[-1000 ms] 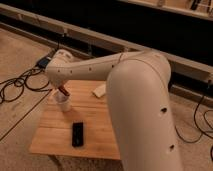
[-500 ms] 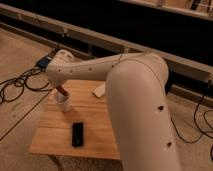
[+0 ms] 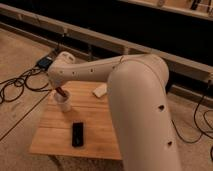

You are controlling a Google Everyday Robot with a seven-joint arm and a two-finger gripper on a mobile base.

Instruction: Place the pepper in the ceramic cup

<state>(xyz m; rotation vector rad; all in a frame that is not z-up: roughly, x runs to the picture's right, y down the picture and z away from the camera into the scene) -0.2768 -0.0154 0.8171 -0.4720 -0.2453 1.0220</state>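
Note:
The white ceramic cup [image 3: 64,102] stands upright on the left part of the wooden table [image 3: 95,131]. A reddish-brown pepper [image 3: 61,92] sits at the cup's mouth, its tip pointing down into it. My gripper [image 3: 59,90] is right above the cup, mostly hidden behind my white arm [image 3: 135,95], which reaches from the right across the table.
A flat black rectangular device [image 3: 77,134] lies on the table's front part. A flat white block [image 3: 100,90] lies at the table's back edge. Black cables [image 3: 15,87] and a blue box [image 3: 44,62] lie on the floor to the left.
The arm has shifted slightly; the pepper has stayed at the cup's mouth.

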